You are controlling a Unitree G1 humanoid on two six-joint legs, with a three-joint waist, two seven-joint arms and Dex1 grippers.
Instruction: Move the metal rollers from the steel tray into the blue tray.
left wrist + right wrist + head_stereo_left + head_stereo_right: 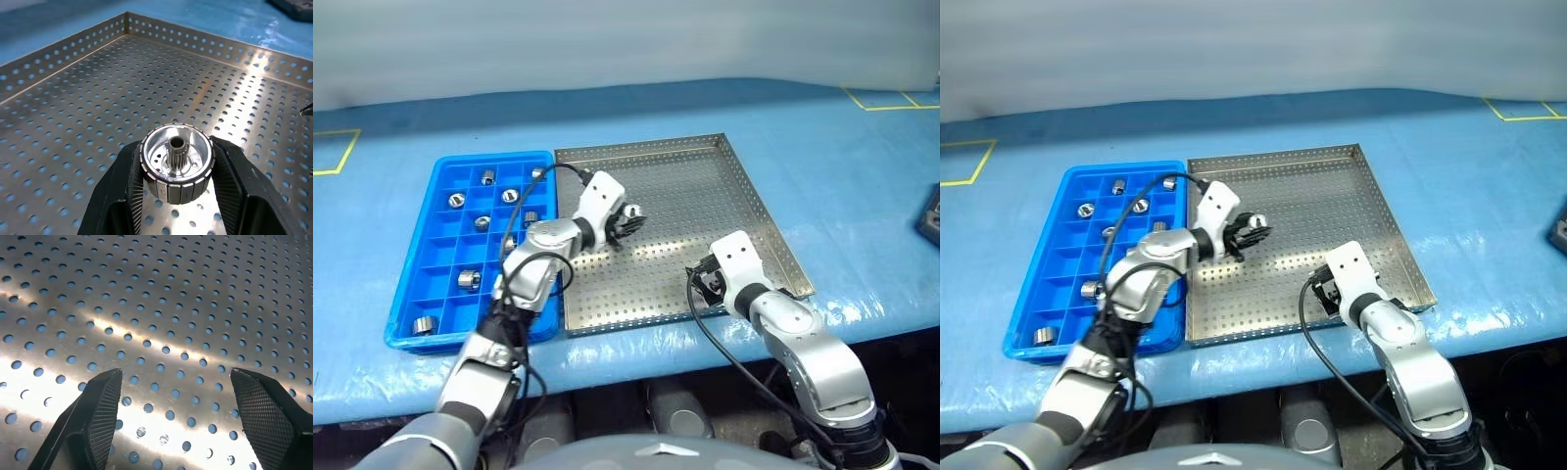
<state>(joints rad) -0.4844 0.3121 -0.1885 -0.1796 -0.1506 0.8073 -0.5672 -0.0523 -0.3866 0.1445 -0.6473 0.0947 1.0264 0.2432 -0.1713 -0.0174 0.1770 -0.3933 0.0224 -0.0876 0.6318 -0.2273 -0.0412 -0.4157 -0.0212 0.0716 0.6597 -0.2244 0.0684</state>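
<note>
Left hand (176, 196) is clamped on 1 metal roller (177, 162), fingers (122, 196) pressed on its ribbed sides, hollow end facing the wrist camera. In the eye views this hand hangs over the steel tray (744, 186), on the side nearest the blue tray (445, 171). The roller is lifted clear of the steel tray floor.

Right hand (171, 416) is spread wide and holds nothing, over bare holed floor at the near edge of the steel tray, on the side far from the blue tray.

Risks, as I judge them:
- The grip is on a round side wall with only 2 contact patches. A fast swing toward the blue tray could let the roller twist or slip out, onto the steel tray or the worktop (842, 147).
- The blue tray cells are small. A release above a divider could bounce the roller into a wrong cell or over the rim.
- Some cells already hold rollers. Dropping onto 1 would knock it.

Counts:
- 1 steel tray, 1 blue tray, 2 hands.
- 1 roller in the left hand.
- About 9 rollers (487, 177) in the blue tray, some partly behind the left arm, so not exact.
- 0 loose rollers visible on the steel tray floor.
</note>
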